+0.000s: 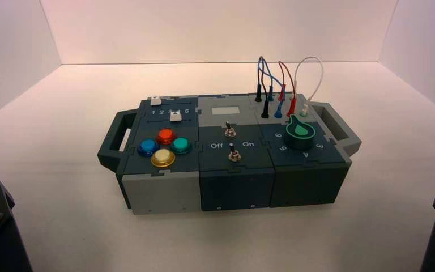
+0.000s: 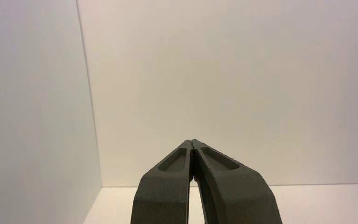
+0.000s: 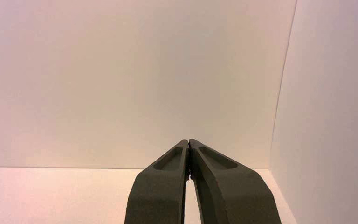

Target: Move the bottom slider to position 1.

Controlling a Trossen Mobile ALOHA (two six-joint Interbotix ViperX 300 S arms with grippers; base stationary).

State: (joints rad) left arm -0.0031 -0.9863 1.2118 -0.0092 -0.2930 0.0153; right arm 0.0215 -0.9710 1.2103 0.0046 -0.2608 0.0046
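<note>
Left gripper (image 2: 192,141) and right gripper (image 3: 189,140) hang level, fingers together, facing the back wall (image 2: 233,93).

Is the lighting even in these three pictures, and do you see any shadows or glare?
High view: the back wall is brightly lit, small highlights shine on the round buttons, and the box's front is darker than its top. Left wrist view: pale walls, dark fingers, no strong glare. Right wrist view: pinkish walls, equally dark fingers, no hard shadows.
</note>
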